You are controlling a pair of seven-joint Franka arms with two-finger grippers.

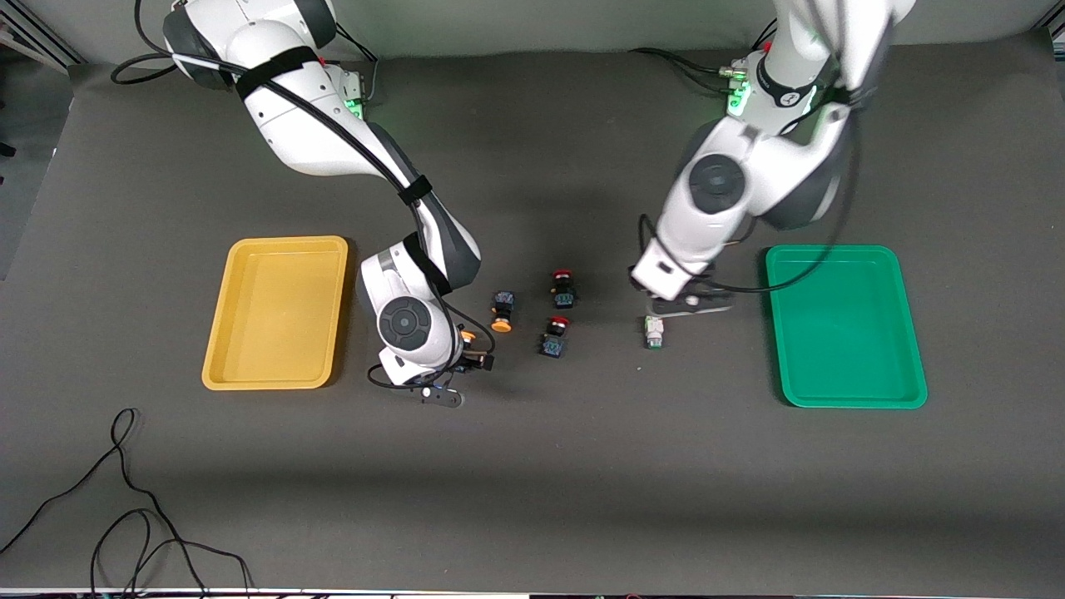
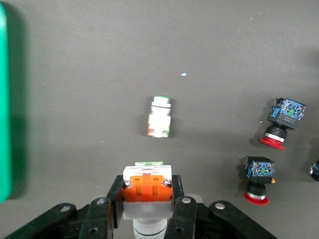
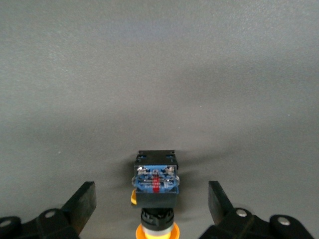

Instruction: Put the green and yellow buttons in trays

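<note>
While both trays lie bare, the yellow tray (image 1: 274,312) toward the right arm's end of the table and the green tray (image 1: 844,324) toward the left arm's end, we judge the task barely begun: none of the four buttons has reached a tray yet. Our left gripper (image 2: 148,206) has its fingers pressed onto the orange-faced white button (image 2: 147,188), pinching it between the pads, just beside the green tray. The green-trimmed white button (image 1: 654,332) lies on the table close to that gripper, not yet picked. Our right gripper (image 3: 152,206) is down low beside the yellow tray with its fingers spread wide on either side of a yellow-capped button (image 3: 155,186), not touching it. A second yellow-capped button (image 1: 502,310) lies near the middle of the table, and the two red-capped buttons (image 1: 563,287) sit beside it, one nearer the front camera than the other; we leave those alone. So four placements remain. We can read no brand, label or writing anywhere on the buttons, trays or arms.
</note>
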